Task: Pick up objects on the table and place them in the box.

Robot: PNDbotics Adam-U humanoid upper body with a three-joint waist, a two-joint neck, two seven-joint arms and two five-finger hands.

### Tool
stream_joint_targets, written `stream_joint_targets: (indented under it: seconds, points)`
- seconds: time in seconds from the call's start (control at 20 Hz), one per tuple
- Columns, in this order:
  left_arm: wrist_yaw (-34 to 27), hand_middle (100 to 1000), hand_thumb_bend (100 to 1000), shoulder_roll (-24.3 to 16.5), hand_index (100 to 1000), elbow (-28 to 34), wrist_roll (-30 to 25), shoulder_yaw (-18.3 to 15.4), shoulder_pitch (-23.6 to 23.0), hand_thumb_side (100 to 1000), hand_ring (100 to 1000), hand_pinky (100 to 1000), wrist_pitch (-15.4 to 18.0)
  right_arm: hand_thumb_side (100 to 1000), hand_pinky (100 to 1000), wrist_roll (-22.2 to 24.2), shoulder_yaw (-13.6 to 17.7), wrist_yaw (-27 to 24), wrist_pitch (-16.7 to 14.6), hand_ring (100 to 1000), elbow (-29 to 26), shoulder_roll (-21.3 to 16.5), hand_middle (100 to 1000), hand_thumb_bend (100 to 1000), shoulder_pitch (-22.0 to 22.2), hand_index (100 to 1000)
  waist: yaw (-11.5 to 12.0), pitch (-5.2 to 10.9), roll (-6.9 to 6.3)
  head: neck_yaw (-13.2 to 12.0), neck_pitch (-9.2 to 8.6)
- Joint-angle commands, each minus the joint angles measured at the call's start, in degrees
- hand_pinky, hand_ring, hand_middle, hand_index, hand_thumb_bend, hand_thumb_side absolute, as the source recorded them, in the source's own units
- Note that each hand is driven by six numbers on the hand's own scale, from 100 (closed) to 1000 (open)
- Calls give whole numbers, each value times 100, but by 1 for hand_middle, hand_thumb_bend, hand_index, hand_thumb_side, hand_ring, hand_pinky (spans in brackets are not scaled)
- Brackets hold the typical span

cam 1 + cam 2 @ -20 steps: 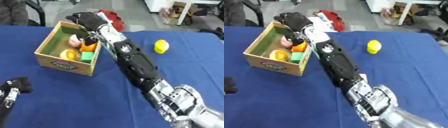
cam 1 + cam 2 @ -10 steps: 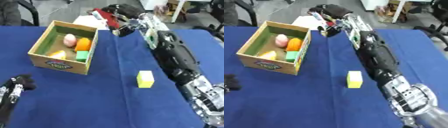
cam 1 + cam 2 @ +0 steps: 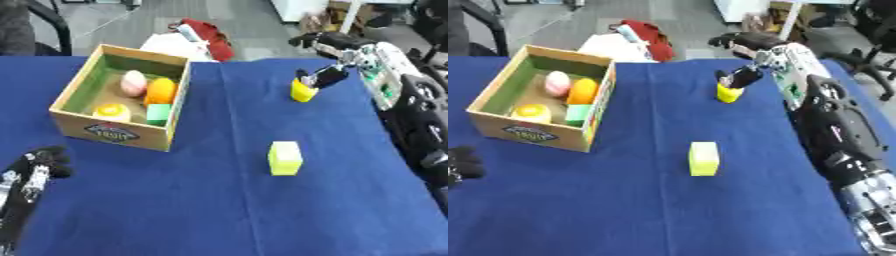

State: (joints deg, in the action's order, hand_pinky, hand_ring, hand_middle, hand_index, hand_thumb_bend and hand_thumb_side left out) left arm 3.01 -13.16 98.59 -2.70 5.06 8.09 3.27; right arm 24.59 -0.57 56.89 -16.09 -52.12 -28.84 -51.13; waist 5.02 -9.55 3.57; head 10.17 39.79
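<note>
Left eye view: right robot hand (image 3: 328, 60) touches tilted yellow object (image 3: 303, 90).

Stereo head pair, looking down; both share table (image 3: 219, 200), box (image 3: 114, 132).

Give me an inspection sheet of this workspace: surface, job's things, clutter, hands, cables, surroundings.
Surface: blue cloth table.
Job's things: cardboard box at left, holding a pink egg shape, an orange piece, a green block and a yellow piece; yellow-green block on the cloth; small yellow object right of centre, beyond it.
Clutter: nothing seen.
Hands: right hand over the small yellow object, thumb touching it; left hand idle at lower left.
Cables: thin light cable on the floor beyond, at upper left.
Surroundings: red item on the floor beyond.
</note>
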Motion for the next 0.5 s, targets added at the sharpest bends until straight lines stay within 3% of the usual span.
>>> stream_joint_targets:
  seconds: [0.05,0.1,0.15,0.5]
  points:
    - [15,589,100,-114,759,91,20,-42,42,752,583,670,9,250,869,-151,178,400,200,917,315,-168,917,100,-121,1000,-4,161,-113,-18,-17]
    - [14,589,100,-113,759,92,20,-42,44,751,583,670,9,192,865,-237,220,518,261,912,445,-133,911,100,-146,1000,-7,157,-119,-19,-15]
    - [11,589,100,-111,759,93,21,-42,46,752,583,670,9,238,864,-340,262,621,326,911,576,-90,910,100,-176,1000,-9,154,-124,-17,-14]
    - [8,589,100,-104,759,100,18,-36,59,753,584,670,6,262,860,-899,389,1111,571,909,1363,199,906,100,-379,989,8,124,-146,-1,-18]
